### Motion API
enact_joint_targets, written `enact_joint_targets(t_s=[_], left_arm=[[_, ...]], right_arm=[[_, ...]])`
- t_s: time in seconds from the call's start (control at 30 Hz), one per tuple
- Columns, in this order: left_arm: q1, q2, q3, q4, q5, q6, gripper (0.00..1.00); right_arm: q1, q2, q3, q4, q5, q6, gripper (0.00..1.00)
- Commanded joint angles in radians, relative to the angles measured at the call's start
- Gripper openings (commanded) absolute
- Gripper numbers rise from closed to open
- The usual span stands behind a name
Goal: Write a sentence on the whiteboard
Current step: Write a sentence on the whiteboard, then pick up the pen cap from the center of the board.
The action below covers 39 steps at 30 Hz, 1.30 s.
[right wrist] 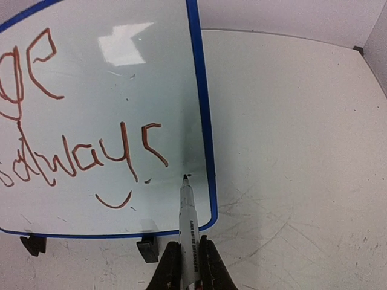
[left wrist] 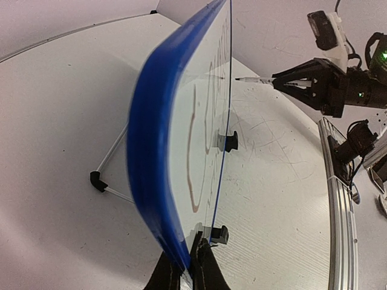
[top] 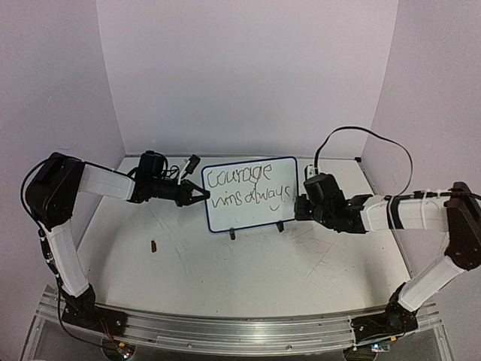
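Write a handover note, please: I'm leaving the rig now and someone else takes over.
Left hand: shut on the left edge of the whiteboard, board upright.
Right hand: shut on the marker, tip at the board's lower right corner; contact unclear.
Done: the sentence, "Courage wins always", curve beneath.
Left: probably only pulling the marker away and releasing the board.

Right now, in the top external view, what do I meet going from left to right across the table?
Small red object → left gripper, shut on the board's left edge → whiteboard → right gripper, holding a marker.
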Motion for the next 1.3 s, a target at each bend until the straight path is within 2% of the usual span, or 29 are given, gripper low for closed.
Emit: enact_joint_targets(t_s=[0.0,0.07,0.23,0.4,0.53,0.67,0.83,0.87,1.0,1.07,1.1,1.17,1.27], left_arm=[[0.011,0.02,0.023,-0.049,-0.195,0.079,0.0],[0.012,0.017,0.025,-0.055,-0.208,0.082,0.01],[0.013,0.024,0.05,-0.084,-0.237,0.095,0.07],[0.013,0.017,0.061,-0.114,-0.275,0.097,0.25],[0.013,-0.006,0.059,-0.119,-0.28,0.085,0.32],[0.013,-0.081,0.042,-0.128,-0.312,0.052,0.44],[0.013,-0.226,0.01,-0.197,-0.405,-0.011,0.52],[0.013,-0.255,0.0,-0.207,-0.412,-0.042,0.53],[0.012,-0.387,-0.079,-0.254,-0.463,-0.243,0.76],[0.012,-0.461,-0.137,-0.306,-0.526,-0.344,0.78],[0.011,-0.506,-0.157,-0.388,-0.59,-0.434,0.79],[0.012,-0.553,-0.165,-0.557,-0.696,-0.521,0.8],[-0.002,-0.576,-0.167,-0.81,-0.783,-0.646,0.79]], right_arm=[[-0.003,-0.223,-0.05,-0.009,-0.006,0.006,0.0],[-0.004,-0.304,-0.08,-0.032,0.025,-0.008,0.0],[-0.004,-0.364,-0.084,-0.057,0.065,-0.041,0.0],[-0.004,-0.401,-0.077,-0.057,0.079,-0.091,0.0],[-0.004,-0.423,-0.098,-0.038,0.077,-0.119,0.0],[-0.004,-0.428,-0.127,-0.001,0.053,-0.133,0.0],[-0.004,-0.412,-0.133,0.037,0.036,-0.179,0.0],[-0.004,-0.41,-0.134,0.041,0.033,-0.185,0.0],[-0.004,-0.41,-0.135,0.063,-0.006,-0.233,0.0],[-0.004,-0.413,-0.135,0.065,-0.024,-0.245,0.0],[-0.004,-0.418,-0.138,0.07,-0.038,-0.255,0.0],[-0.004,-0.42,-0.136,0.072,-0.065,-0.267,0.0],[-0.004,-0.416,-0.137,0.071,-0.142,-0.272,0.0]])
